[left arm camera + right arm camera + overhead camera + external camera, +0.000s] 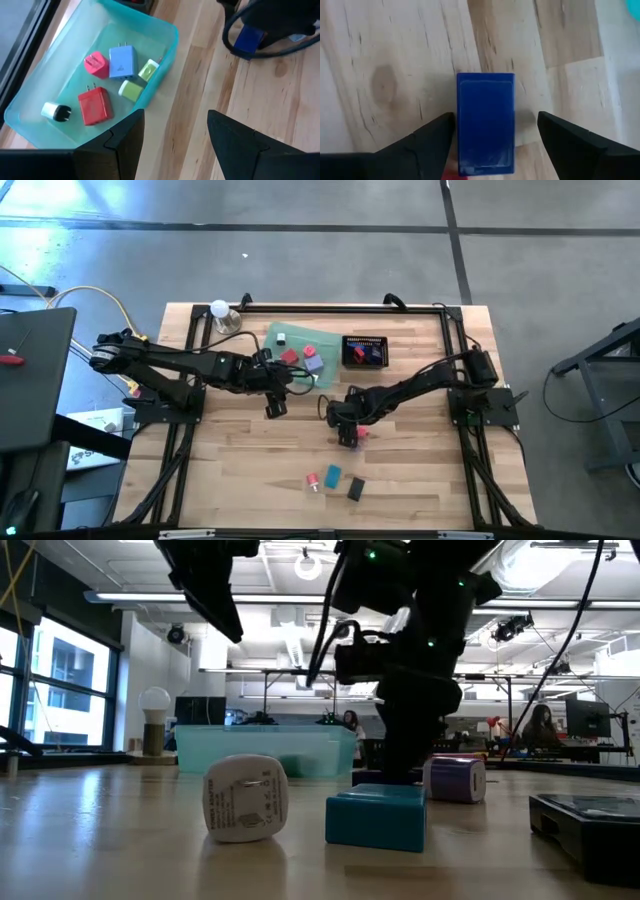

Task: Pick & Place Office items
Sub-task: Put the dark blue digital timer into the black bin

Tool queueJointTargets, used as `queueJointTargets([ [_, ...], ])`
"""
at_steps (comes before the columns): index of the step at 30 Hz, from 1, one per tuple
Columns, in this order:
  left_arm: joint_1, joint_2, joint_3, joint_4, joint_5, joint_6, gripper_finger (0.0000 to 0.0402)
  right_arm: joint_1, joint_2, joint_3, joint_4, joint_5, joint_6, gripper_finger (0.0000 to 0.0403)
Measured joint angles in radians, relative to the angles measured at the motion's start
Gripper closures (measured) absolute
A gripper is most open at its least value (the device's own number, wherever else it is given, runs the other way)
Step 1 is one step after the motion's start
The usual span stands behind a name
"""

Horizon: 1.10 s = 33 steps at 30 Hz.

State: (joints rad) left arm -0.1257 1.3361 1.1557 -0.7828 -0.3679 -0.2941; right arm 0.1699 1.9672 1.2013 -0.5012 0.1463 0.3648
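The office items are small plug-like blocks. A blue block lies flat on the wood. My right gripper hangs over it near the table's middle, pointing down, open, one finger on either side. A small pink item lies beside that gripper. My left gripper is open and empty above bare wood, just near of the green tray. Inside the tray lie pink, blue, green, red and white-and-black items.
A black mesh basket with items in it stands right of the tray. A white plug, a teal block and a black item lie toward the near edge. A lamp stands at the far left corner.
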Motion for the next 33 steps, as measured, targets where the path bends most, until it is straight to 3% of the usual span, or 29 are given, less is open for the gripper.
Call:
queueJointTargets([
  [7, 0.000, 0.000, 0.000, 0.004, 0.001, 0.003, 0.0194, 0.000, 0.019, 0.000, -0.005, -0.011, 0.024, 0.0148],
  [15, 0.000, 0.000, 0.000, 0.014, 0.001, 0.010, 0.0194, 0.005, -0.008, -0.002, -0.016, -0.001, 0.003, 0.0263],
  [25, -0.017, 0.000, -0.019, 0.013, 0.001, -0.063, 0.0194, 0.021, -0.149, 0.002, -0.171, 0.081, -0.050, 0.0264],
  [33, -0.075, 0.000, -0.063, 0.013, 0.002, -0.167, 0.0194, 0.004, -0.312, 0.001, -0.392, 0.290, -0.072, 0.0264],
])
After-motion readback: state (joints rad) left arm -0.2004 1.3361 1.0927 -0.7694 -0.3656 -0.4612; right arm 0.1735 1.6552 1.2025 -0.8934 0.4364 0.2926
